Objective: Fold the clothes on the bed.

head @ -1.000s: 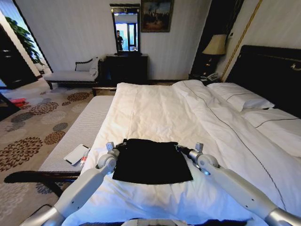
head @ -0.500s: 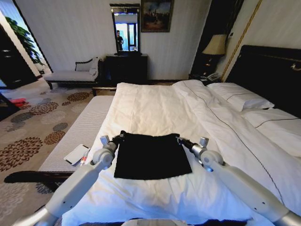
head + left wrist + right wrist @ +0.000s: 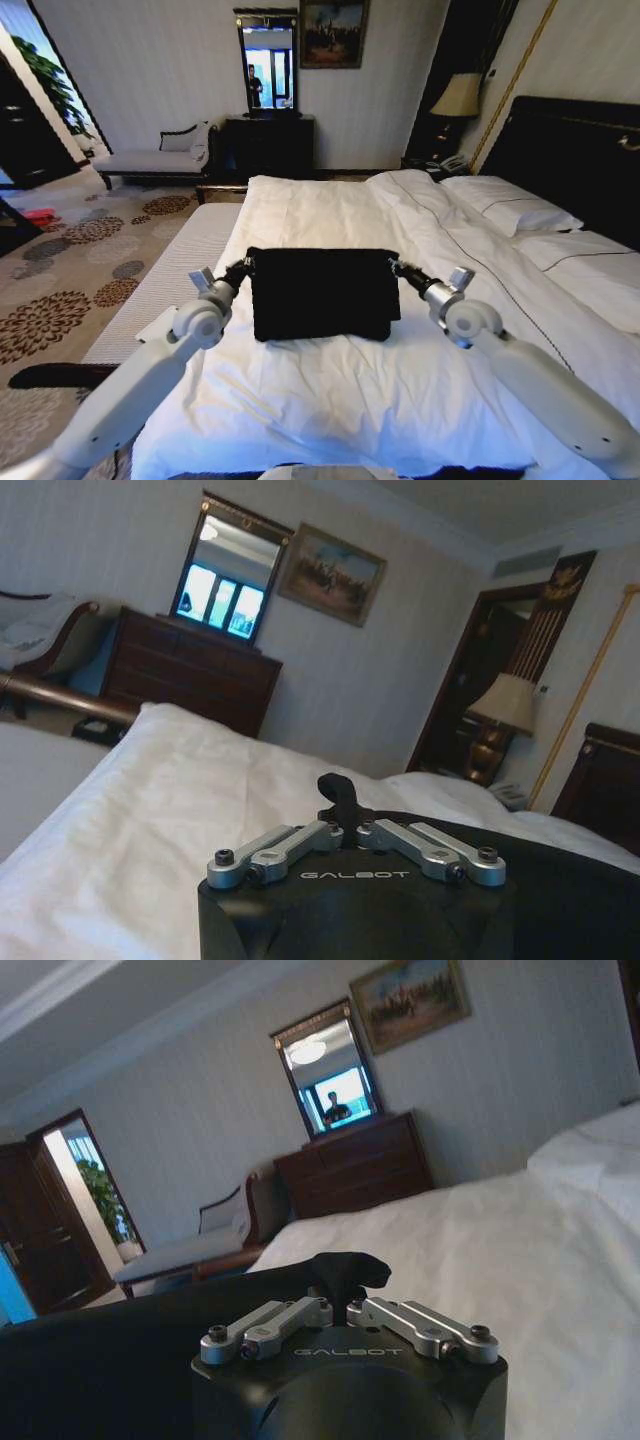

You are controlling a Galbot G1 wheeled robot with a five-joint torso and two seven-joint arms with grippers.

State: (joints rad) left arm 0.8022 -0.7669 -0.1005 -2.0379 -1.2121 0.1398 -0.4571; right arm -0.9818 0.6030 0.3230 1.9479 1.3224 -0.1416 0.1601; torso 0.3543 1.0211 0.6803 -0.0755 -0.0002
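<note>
The clothes [image 3: 322, 292], a black garment, hang stretched between my two grippers above the white duvet of the bed [image 3: 330, 215], with the lower part doubled under near the near edge. My left gripper [image 3: 244, 266] is shut on the garment's left far corner; in the left wrist view that gripper [image 3: 346, 810] pinches a black tuft of cloth [image 3: 338, 790]. My right gripper [image 3: 394, 265] is shut on the right far corner, and the right wrist view shows its tips [image 3: 340, 1295] closed on a fold of black cloth [image 3: 345, 1268].
A grey upholstered bench [image 3: 170, 275] runs along the bed's left side with a white flat object [image 3: 160, 322] on it. Pillows [image 3: 510, 210] and the dark headboard [image 3: 575, 150] lie to the right. A dresser with mirror [image 3: 268, 120] stands at the far wall.
Both grippers have carried the garment's far edge straight up over the bed. The garment now looks shorter, its lower part folded beneath.
</note>
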